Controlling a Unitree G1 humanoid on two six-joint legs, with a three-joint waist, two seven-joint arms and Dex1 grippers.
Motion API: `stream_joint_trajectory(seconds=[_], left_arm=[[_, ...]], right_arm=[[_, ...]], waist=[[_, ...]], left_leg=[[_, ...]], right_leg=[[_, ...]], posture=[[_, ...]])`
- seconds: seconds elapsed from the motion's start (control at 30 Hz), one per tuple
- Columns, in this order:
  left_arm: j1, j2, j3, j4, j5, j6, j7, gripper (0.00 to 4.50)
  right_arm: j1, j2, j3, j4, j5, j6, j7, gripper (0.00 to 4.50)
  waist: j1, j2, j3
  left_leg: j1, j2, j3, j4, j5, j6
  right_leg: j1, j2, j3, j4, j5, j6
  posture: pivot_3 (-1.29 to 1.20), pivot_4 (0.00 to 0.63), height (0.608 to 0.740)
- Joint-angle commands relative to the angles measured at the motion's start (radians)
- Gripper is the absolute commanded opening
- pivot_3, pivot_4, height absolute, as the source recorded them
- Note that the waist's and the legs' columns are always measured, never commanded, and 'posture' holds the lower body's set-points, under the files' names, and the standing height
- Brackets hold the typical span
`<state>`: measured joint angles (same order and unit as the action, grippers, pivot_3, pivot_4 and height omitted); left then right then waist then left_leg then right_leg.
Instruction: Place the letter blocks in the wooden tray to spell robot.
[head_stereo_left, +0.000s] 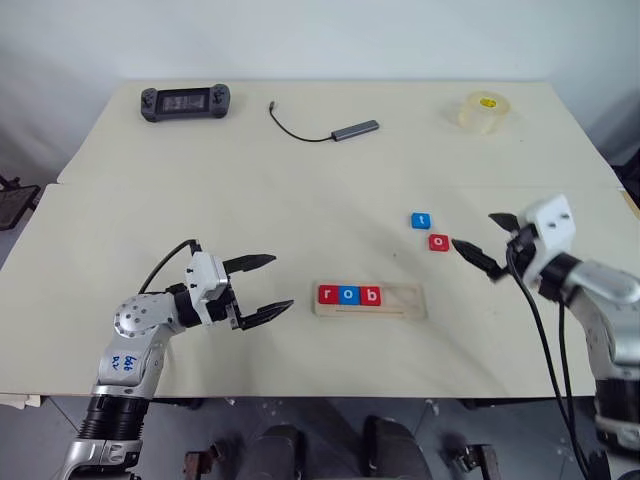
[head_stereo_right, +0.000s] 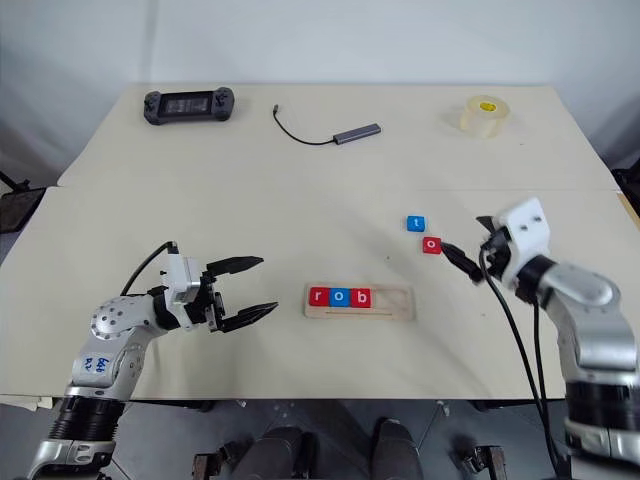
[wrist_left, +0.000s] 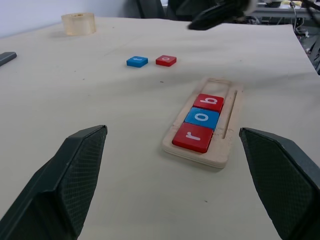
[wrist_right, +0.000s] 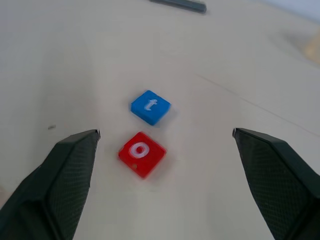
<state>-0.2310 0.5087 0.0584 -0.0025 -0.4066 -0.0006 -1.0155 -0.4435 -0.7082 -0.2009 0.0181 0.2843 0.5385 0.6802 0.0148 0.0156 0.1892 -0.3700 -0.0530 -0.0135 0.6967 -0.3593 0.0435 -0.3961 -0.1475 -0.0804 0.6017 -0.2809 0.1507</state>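
Three letter blocks seated in the tray, two loose on the cream worktop (head_stereo_left: 300, 200).
The long pale-wood tray (head_stereo_left: 400, 301) holds red r (head_stereo_left: 327, 294), blue o (head_stereo_left: 348, 294), red b (head_stereo_left: 371, 295); the blue t tile (head_stereo_left: 421, 220) and red o tile (head_stereo_left: 439, 242) lie just beyond (nothing between them and the right tool (head_stereo_left: 482, 243), spread wide). The left tool (head_stereo_left: 268, 287) is also spread, beside the tray. Farther back lie a dark handheld controller (head_stereo_left: 185, 102), grey cabled adapter (head_stereo_left: 354, 130) and clear tape roll (head_stereo_left: 484, 112).

You have two silver-grey metal arms with black joint bands. The left arm (head_stereo_left: 135, 345) carries blue handwritten marks. Each white boxy wrist housing trails black cables. The left gripper (head_stereo_left: 268, 288) and right gripper (head_stereo_left: 480, 243) have black, tapered fingers (wrist_left: 75, 175) with cross-hatched textured pads.
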Motion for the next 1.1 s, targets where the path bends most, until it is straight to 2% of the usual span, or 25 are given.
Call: stream_joint_trajectory(seconds=[0.03,0.33,0.6,0.7,0.93,1.07,1.1], left_arm=[[0.021,-0.002,0.007,-0.053,-0.004,-0.018,0.012,4.50],[0.058,0.001,0.014,-0.086,-0.005,-0.016,0.040,4.50],[0.058,-0.009,0.000,-0.089,-0.005,-0.011,0.047,4.50],[0.055,-0.013,-0.004,-0.089,-0.005,-0.009,0.048,4.50],[0.054,-0.022,-0.004,-0.093,-0.008,-0.004,0.053,4.50],[0.049,-0.029,0.001,-0.096,-0.014,0.002,0.065,4.50],[0.050,-0.027,0.001,-0.097,-0.012,0.002,0.065,4.50]], right_arm=[[-0.082,-0.008,0.040,0.020,0.001,0.144,-0.026,4.46],[-0.127,-0.023,0.069,-0.041,0.030,0.368,-0.028,4.46],[-0.142,-0.007,0.072,-0.054,0.009,0.400,-0.073,4.46],[-0.131,0.037,0.076,-0.063,-0.024,0.430,-0.167,4.46],[-0.127,0.216,0.038,-0.078,-0.015,0.501,-0.329,4.46],[-0.124,0.255,0.037,-0.073,-0.023,0.517,-0.380,4.46],[-0.122,0.267,0.033,-0.062,-0.037,0.506,-0.408,4.29]], waist=[[0.003,0.000,0.000],[0.007,0.000,0.000],[0.007,0.000,0.000],[0.006,0.000,0.000],[-0.001,0.000,0.000],[-0.001,0.000,0.000],[-0.002,0.000,0.000]], left_leg=[[0.000,0.000,-0.001,0.000,0.000,0.000],[-0.002,-0.001,-0.001,-0.001,0.000,0.000],[-0.001,-0.001,-0.001,-0.001,0.000,0.000],[-0.001,-0.001,-0.001,-0.001,0.000,0.000],[-0.001,-0.001,0.000,-0.001,0.000,0.000],[-0.001,-0.001,0.000,-0.001,0.000,0.000],[-0.001,-0.001,0.000,-0.001,0.000,0.000]], right_leg=[[0.000,0.000,0.000,0.000,0.000,0.000],[0.000,0.000,-0.001,-0.001,0.000,0.000],[0.000,0.000,-0.001,-0.001,0.000,0.000],[0.000,0.000,-0.001,-0.001,0.000,0.000],[-0.002,0.000,0.000,0.000,0.000,0.000],[-0.002,0.000,0.000,0.001,0.000,0.000],[-0.002,0.000,0.000,0.001,0.000,0.000]], posture=[[0.00,0.150,0.740],[0.00,0.150,0.740],[0.00,0.150,0.740],[0.00,0.150,0.740],[0.00,0.150,0.740],[0.00,0.150,0.740],[0.00,0.150,0.740]])
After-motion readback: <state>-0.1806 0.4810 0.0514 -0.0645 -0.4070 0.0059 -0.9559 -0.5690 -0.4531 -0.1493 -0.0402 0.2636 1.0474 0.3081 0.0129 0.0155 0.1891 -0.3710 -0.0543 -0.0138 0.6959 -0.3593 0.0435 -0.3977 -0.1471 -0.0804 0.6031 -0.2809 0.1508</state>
